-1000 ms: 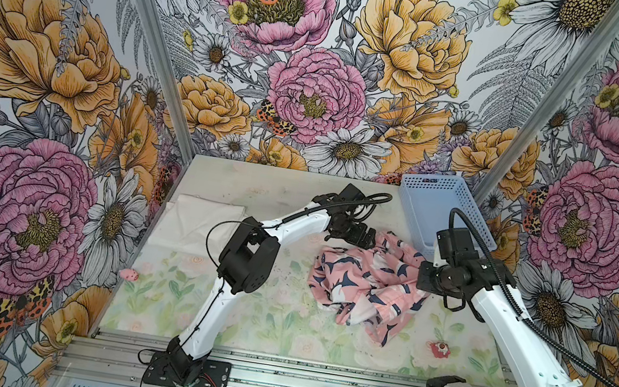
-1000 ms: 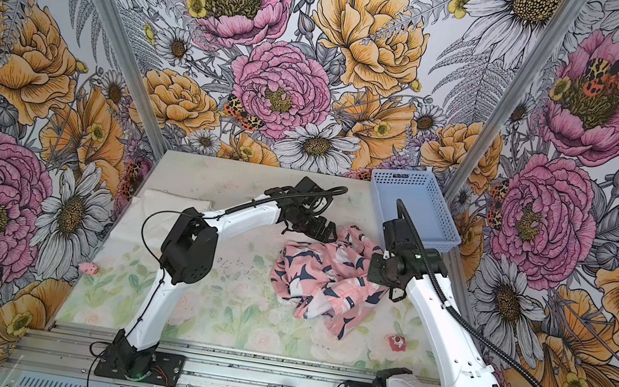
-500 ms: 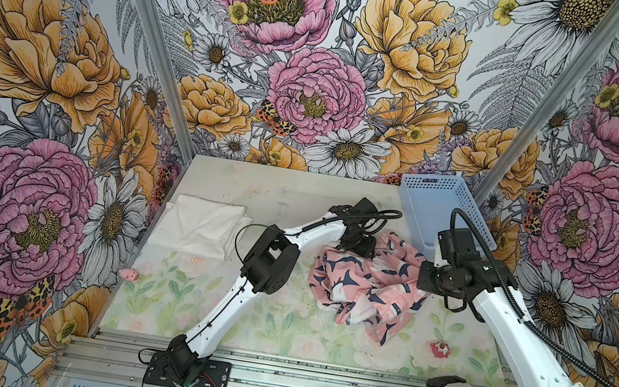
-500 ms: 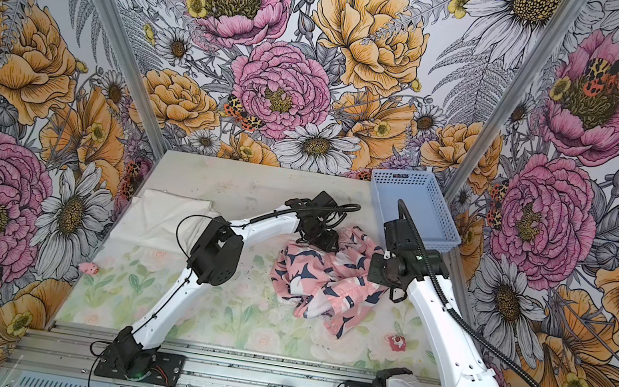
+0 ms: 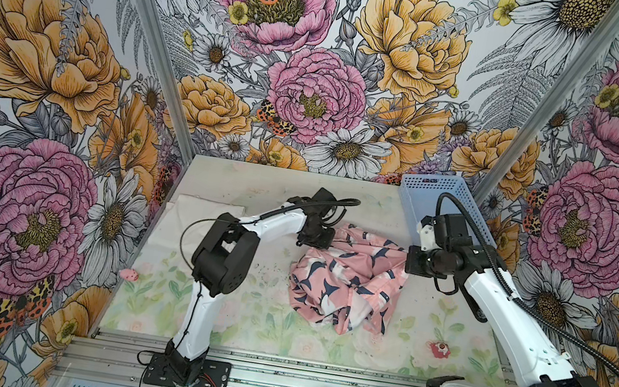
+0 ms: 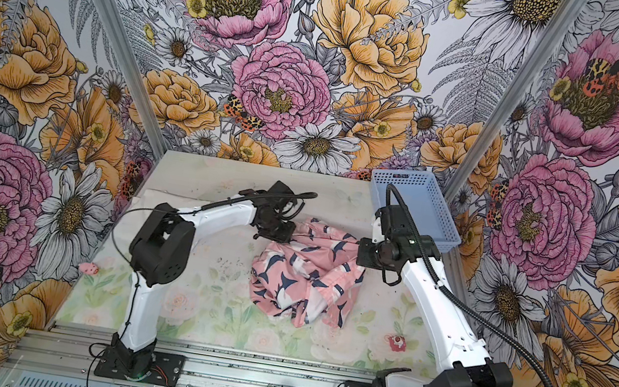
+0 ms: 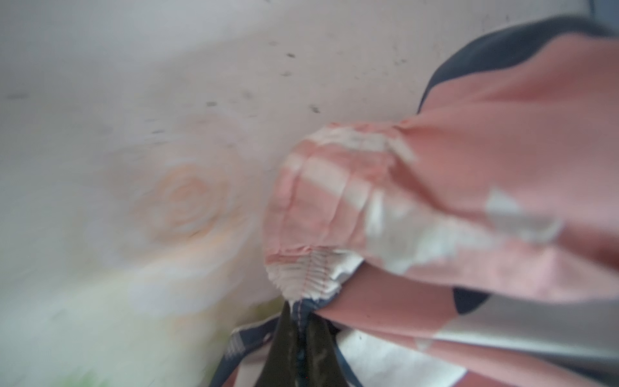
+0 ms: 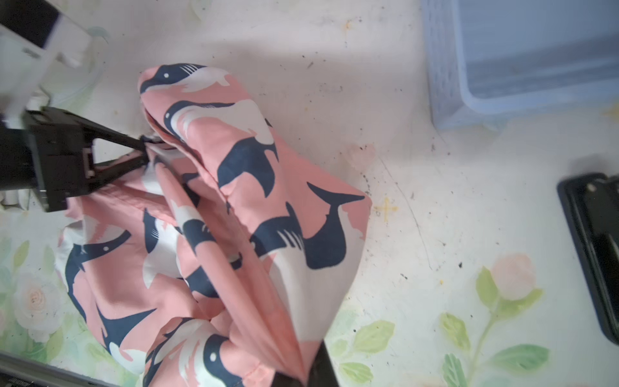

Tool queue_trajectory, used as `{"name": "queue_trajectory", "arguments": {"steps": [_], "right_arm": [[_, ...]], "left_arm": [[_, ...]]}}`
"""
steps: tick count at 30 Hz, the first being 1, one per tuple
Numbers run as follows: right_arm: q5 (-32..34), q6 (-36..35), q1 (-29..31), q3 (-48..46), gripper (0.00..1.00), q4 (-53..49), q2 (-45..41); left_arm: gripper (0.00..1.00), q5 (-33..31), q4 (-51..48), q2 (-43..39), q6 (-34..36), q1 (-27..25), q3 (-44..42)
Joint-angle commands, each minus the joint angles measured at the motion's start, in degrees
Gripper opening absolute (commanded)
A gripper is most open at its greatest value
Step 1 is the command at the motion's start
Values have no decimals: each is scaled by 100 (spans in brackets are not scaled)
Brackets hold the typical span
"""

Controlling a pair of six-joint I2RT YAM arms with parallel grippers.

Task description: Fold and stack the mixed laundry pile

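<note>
A flat, plain white cloth T-shirt [image 5: 189,226] lies at the left edge of the pale floral table [image 5: 257,190], well apart from both grippers. The left gripper [image 5: 330,242] has its dark fingers [image 7: 283,345] pinched together on a stitched hem of the crumpled pink cloth garment printed with navy and white sharks [image 5: 344,284]. The garment lies mid-table, strung between the arms. The right gripper [image 8: 311,375] is clamped on its opposite edge. Just behind that gripper stands a light blue perforated plastic basket [image 5: 445,203].

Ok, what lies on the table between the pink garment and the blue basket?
Nothing: in the right wrist view the table between the pink garment and the blue basket is bare, only stained and speckled.
</note>
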Motion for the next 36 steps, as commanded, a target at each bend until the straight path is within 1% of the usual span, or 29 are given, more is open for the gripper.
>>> {"name": "queue_trajectory", "arguments": {"steps": [1, 3, 4, 5, 6, 7, 9, 12, 16, 18, 20, 22, 26, 29, 32, 34, 35, 36], "right_arm": [[-165, -422, 25, 731, 0, 605, 433], [0, -458, 25, 1208, 0, 740, 974], [166, -419, 18, 1575, 6, 754, 1318], [311, -344, 16, 1861, 18, 745, 1586], [412, -252, 16, 2141, 36, 745, 1836], [401, -142, 20, 2365, 47, 735, 1993], [317, 23, 91, 2510, 59, 748, 2048], [367, 47, 378, 2171, 69, 745, 1788], [304, 243, 888, 1113, 74, 833, 1345], [349, 381, 1120, 516, 76, 1114, 1210], [385, 575, 1217, 45, 77, 1409, 1143], [599, 724, 1252, -255, 78, 1599, 1160], [816, 778, 1269, -373, 80, 1958, 1436], [613, 723, 1283, -317, 81, 2536, 1748], [352, 711, 1396, 13, 80, 2692, 2149], [254, 763, 1479, 145, 75, 2677, 2393], [203, 839, 1501, 147, 71, 2670, 2475], [184, 940, 1499, 120, 64, 2617, 2554]], "left_arm": [[0, -501, 146, -1266, -134, 364, -605], [0, -416, 137, -1737, -239, 545, -985], [0, -357, 139, -1884, -314, 627, -1141], [0, -310, 139, -1969, -371, 706, -1258], [0, -277, 145, -2029, -468, 783, -1373], [0, -260, 155, -2057, -535, 856, -1468], [0, -245, 157, -2066, -612, 928, -1571], [0, -305, 203, -2124, -667, 958, -1696], [0, -227, 242, -2229, -651, 1060, -1833], [0, -213, 242, -2280, -601, 1121, -1871], [0, -125, 242, -2320, -579, 1208, -1875], [0, -53, 242, -2362, -569, 1279, -1871], [0, 34, 240, -2430, -554, 1311, -1817], [0, 94, 242, -2453, -577, 1295, -1786], [0, 106, 238, -2461, -602, 1266, -1760], [0, 81, 233, -2483, -613, 1245, -1759], [0, 70, 233, -2502, -621, 1249, -1764], [0, 54, 233, -2513, -623, 1255, -1767]]}}
